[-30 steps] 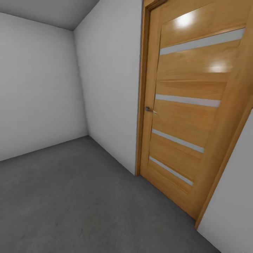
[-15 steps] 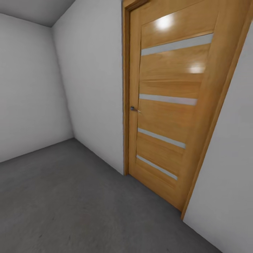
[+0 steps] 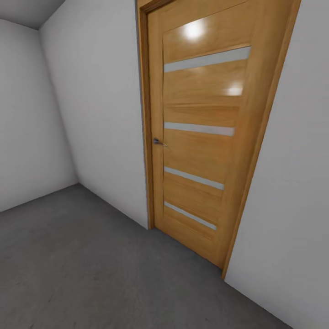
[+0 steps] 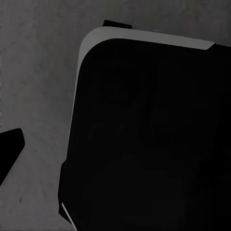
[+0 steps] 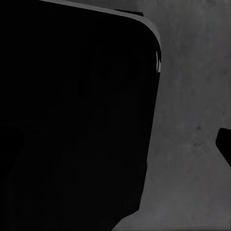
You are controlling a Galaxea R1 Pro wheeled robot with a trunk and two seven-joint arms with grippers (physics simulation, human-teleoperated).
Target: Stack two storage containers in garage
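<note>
Head view: wooden door [image 3: 201,137], shut, with handle [image 3: 158,141], set in white walls [image 3: 100,114]; grey floor [image 3: 82,265]. Wrist views: same floor [image 4: 33,86] beside a black rounded body [image 4: 154,139], perhaps the robot's base [image 5: 77,120]. Finger spacing cannot be told.

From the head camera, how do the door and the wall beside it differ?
The door is glossy orange-brown wood with bright light reflections; the wall is plain matt white. The door carries four pale horizontal strips and a small metal handle; the wall is bare. The door sits shut in a wooden frame. Both stand upright and meet the dark grey floor.
</note>
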